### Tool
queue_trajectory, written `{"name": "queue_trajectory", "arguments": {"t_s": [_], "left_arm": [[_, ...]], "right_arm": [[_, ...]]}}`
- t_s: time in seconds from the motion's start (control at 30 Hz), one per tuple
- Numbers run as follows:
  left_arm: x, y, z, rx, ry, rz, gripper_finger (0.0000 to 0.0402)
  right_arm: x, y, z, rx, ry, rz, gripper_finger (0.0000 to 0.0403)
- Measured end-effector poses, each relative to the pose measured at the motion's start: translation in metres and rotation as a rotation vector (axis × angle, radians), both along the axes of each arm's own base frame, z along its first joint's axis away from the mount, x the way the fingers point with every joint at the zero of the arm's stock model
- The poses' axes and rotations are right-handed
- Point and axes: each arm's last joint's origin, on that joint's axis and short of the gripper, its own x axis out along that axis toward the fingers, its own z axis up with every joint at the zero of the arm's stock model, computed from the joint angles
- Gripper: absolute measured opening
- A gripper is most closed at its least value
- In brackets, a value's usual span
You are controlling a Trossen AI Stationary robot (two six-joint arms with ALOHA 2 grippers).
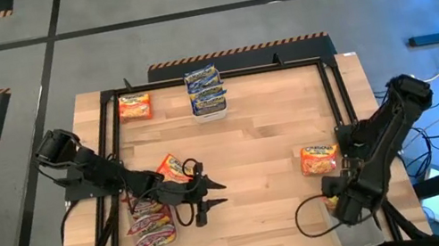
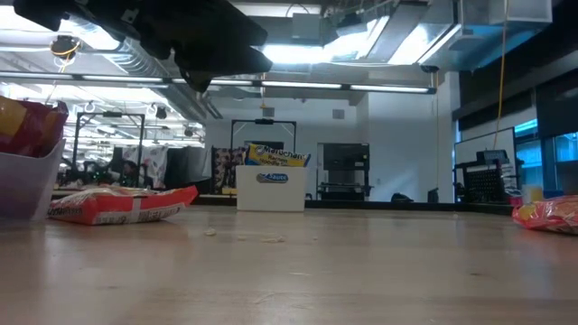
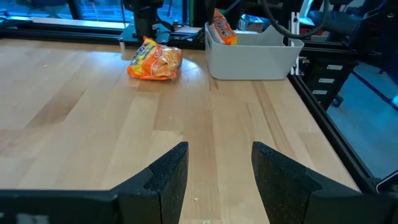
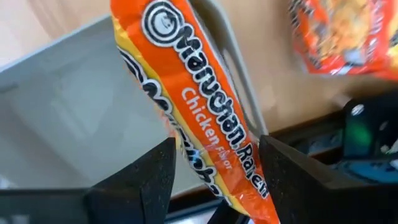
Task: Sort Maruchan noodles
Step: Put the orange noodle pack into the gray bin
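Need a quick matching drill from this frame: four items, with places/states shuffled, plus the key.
Items:
1. blue packets
2. red packets
3. left gripper
4. orange Chicken packet

Places or states:
A. stands on end in the grey tub by the right arm
B. open and empty, over the bare table
C. in the white tub at the far edge
D. in the clear tub at the near left

Pairs: 1-C, 2-D, 3-B, 4-A
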Motion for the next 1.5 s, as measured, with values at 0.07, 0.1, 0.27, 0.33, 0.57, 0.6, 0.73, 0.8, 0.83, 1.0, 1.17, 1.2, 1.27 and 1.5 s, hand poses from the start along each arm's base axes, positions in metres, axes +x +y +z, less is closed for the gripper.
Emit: {"name": "queue_trajectory", "arguments": {"t_s": [0.07, 0.1, 0.27, 0.33, 0.57, 0.6, 0.73, 0.8, 0.83, 1.0, 1.17, 1.2, 1.27, 1.5], "left_arm": [[0.000, 0.000, 0.000, 0.000, 0.000, 0.000, 0.0170], [0.000, 0.000, 0.000, 0.000, -0.001, 0.000, 0.0170], [0.000, 0.000, 0.000, -0.001, -0.001, 0.000, 0.0170], [0.000, 0.000, 0.000, -0.001, -0.001, 0.000, 0.0170], [0.000, 0.000, 0.000, -0.001, -0.001, 0.000, 0.0170], [0.000, 0.000, 0.000, -0.001, -0.001, 0.000, 0.0170], [0.000, 0.000, 0.000, -0.001, -0.002, 0.000, 0.0170], [0.000, 0.000, 0.000, -0.001, -0.002, 0.000, 0.0170], [0.000, 0.000, 0.000, -0.002, -0.003, 0.000, 0.0170], [0.000, 0.000, 0.001, -0.005, -0.009, 0.000, 0.0170], [0.000, 0.000, 0.001, -0.003, -0.011, -0.001, 0.0170], [0.000, 0.000, 0.001, -0.003, -0.014, -0.001, 0.0170], [0.001, 0.000, 0.003, -0.006, -0.026, 0.000, 0.0170], [0.003, 0.001, 0.006, 0.001, -0.065, 0.007, 0.0170]], "right_arm": [[0.002, -0.003, 0.002, 0.032, 0.024, -0.008, 0.0213], [0.004, -0.005, 0.003, 0.049, 0.033, -0.009, 0.0213], [0.009, -0.018, 0.013, 0.077, -0.001, -0.036, 0.0213], [0.011, -0.023, 0.016, 0.058, -0.035, -0.048, 0.0213], [0.013, -0.029, 0.018, 0.047, -0.051, -0.043, 0.0213], [0.014, -0.029, 0.018, 0.056, -0.043, -0.047, 0.0213], [0.017, -0.039, 0.022, 0.058, -0.046, -0.085, 0.0213], [0.019, -0.045, 0.025, 0.029, -0.066, -0.101, 0.0213], [0.019, -0.049, 0.026, 0.010, -0.079, -0.111, 0.0213], [0.028, -0.065, 0.029, -0.080, -0.164, -0.176, 0.0213], [0.038, -0.081, 0.018, -0.113, -0.185, -0.268, 0.0213], [0.038, -0.085, 0.014, -0.133, -0.172, -0.280, 0.0213], [0.036, -0.093, 0.002, -0.163, -0.141, -0.296, 0.0213], [0.034, -0.115, -0.042, -0.133, -0.106, -0.344, 0.0213]]}}
